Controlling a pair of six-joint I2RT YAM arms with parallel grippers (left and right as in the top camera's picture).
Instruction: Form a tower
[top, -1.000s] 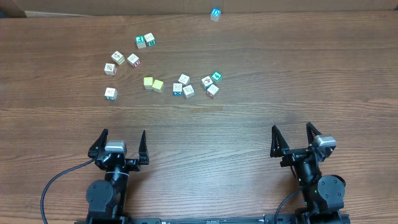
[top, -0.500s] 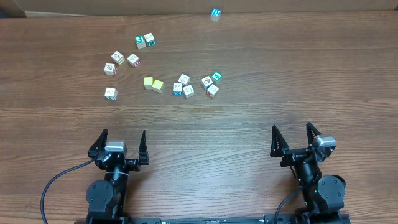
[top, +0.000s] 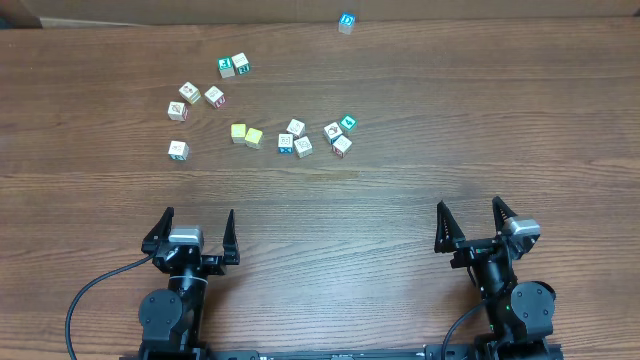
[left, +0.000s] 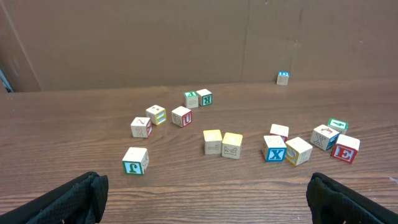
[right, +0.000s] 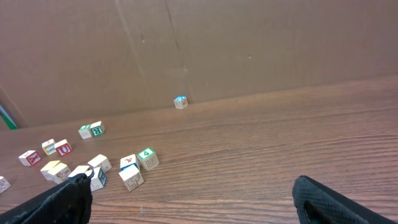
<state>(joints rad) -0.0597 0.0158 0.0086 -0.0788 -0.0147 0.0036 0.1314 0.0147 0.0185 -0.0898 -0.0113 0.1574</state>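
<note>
A single cube (top: 346, 22) stands at the far edge of the table (top: 400, 150), close to the cardboard wall (left: 186, 37), blue print on its top face. It is well apart from the loose cubes (top: 295, 142) scattered mid-table around the 2 yellow cubes (top: 246, 134), which probably keeps it from being knocked while pieces are fetched. The left claw (top: 197, 215) and right claw (top: 469, 205) sit at the near edge, both spread wide and pinching nothing, apparently poised for a first reach toward the scatter.
</note>
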